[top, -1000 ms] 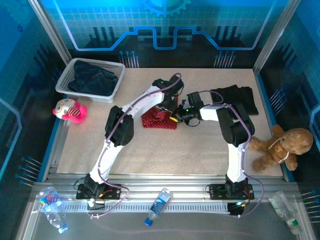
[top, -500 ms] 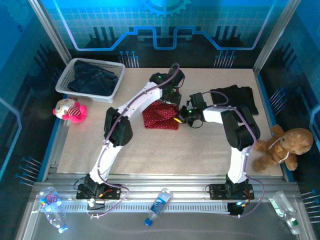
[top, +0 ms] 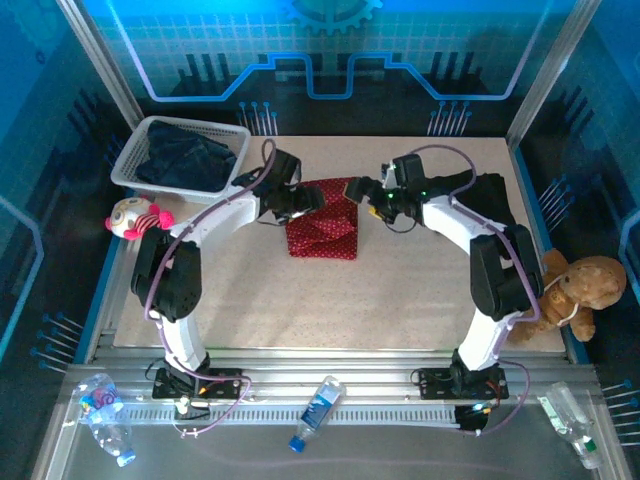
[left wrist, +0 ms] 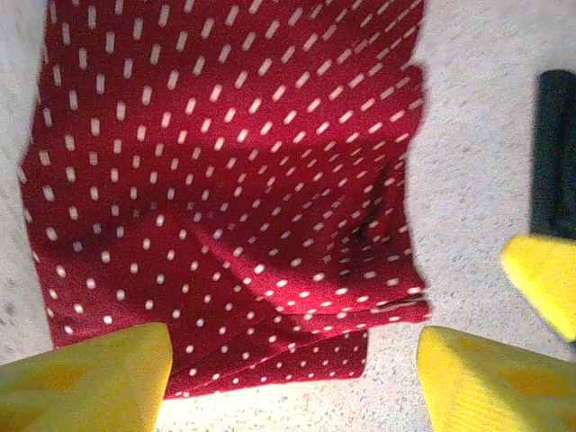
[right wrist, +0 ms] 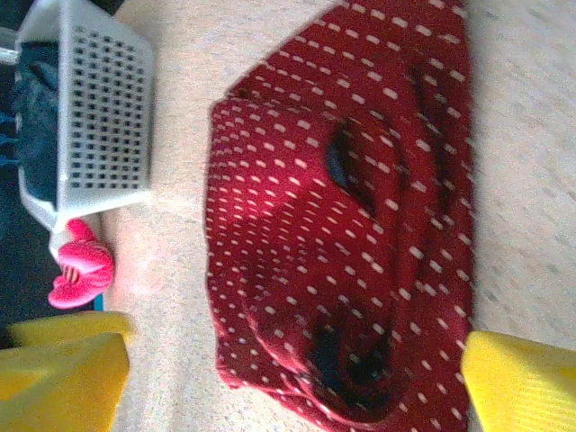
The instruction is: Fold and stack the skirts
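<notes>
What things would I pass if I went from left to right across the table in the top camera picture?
pink plush toy → red skirt → black skirt → brown teddy bear

Folded skirt (top: 322, 232) lies centre, another skirt (top: 497, 192) right, basket (top: 170, 189) far-left apparently holding skirts (top: 185, 160).

The red skirt (left wrist: 225, 180) runs off the left wrist view's top edge. The right arm (top: 455, 218) covers part of the black skirt (top: 498, 200). How many denim pieces (top: 185, 158) fill the basket (top: 170, 190) is unclear.
</notes>
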Available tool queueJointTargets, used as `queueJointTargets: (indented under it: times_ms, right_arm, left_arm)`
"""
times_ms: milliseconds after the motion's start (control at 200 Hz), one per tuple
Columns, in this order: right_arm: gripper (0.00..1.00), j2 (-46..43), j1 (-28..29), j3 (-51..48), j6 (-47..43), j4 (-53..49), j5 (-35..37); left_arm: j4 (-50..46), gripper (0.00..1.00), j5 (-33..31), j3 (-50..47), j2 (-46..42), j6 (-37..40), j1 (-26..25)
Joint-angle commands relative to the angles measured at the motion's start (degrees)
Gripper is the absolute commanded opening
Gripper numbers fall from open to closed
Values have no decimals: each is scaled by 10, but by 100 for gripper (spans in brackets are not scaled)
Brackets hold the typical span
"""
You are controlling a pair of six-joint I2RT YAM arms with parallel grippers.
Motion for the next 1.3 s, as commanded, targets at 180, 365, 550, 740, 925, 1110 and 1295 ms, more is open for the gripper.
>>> queueJointTargets:
  times_ms: [180,365,550,740,925,1110,1295]
  right_arm:
    - [100,139,15,154,29,5,-144]
    - [100,199,24,206,85,38,-174]
    - [100,256,9,224,106,37,-96]
    - [100,283,-20,241,95,19,-84]
    - [100,185,-14,197,10,-48,-85]
    - [100,75,4,83,24,-57,-85]
    - [100,32,30,8,72,-2,-72]
  left_arm:
    - [202,72,69,-57,16,-109,-6]
    - [233,72,61,-77,53,-125,-6]
    - [241,72,36,-134,70,-106,-7]
    - [293,71,73,-241,7,5,-4]
    - [283,75,122,-248,-71,48,1]
    - [362,88,127,-240,-86,-42,2]
    - [331,99,28,-193,-57,-122,29]
